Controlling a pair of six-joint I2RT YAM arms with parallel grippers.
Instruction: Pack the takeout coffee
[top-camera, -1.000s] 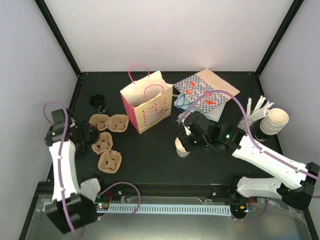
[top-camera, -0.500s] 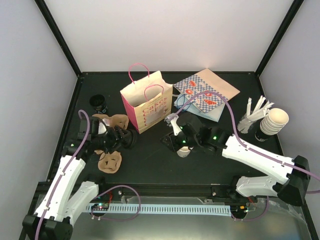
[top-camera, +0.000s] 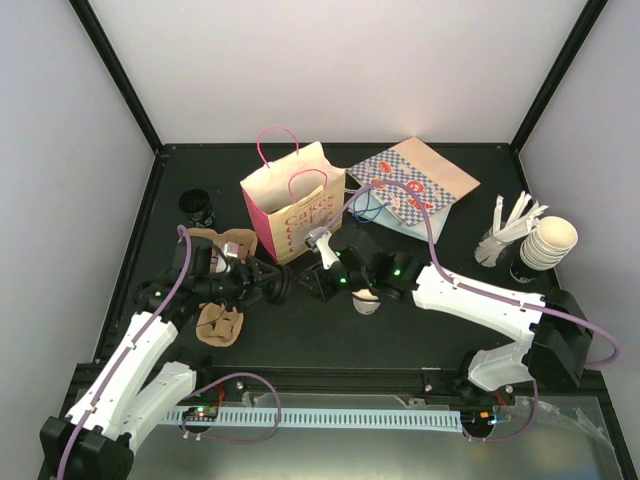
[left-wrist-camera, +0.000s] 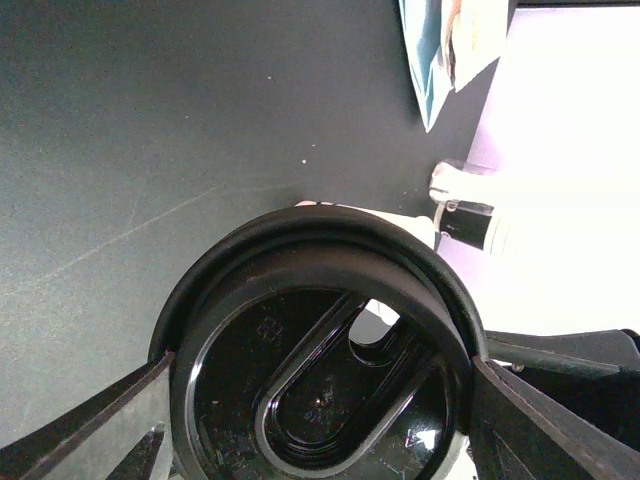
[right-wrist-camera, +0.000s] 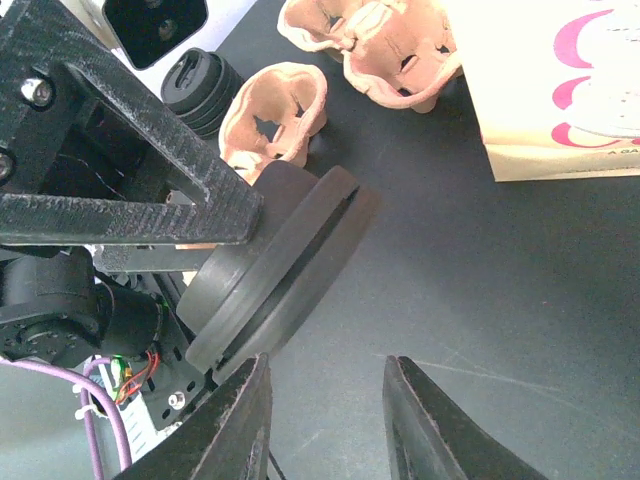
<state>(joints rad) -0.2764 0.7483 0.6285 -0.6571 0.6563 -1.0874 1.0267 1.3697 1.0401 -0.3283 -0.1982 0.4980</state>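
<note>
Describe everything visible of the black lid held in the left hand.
The black lid is round, glossy plastic, with a raised rim and a long oval recess in its face. The left hand pinches it across opposite edges, holding it tilted on edge over the dark table.

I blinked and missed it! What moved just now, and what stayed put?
The left gripper swung right, toward the middle, carrying the black lid. The right gripper slid left, away from the white cup, toward the lid, fingers apart. The cup and the pink bag stayed where they were.
</note>
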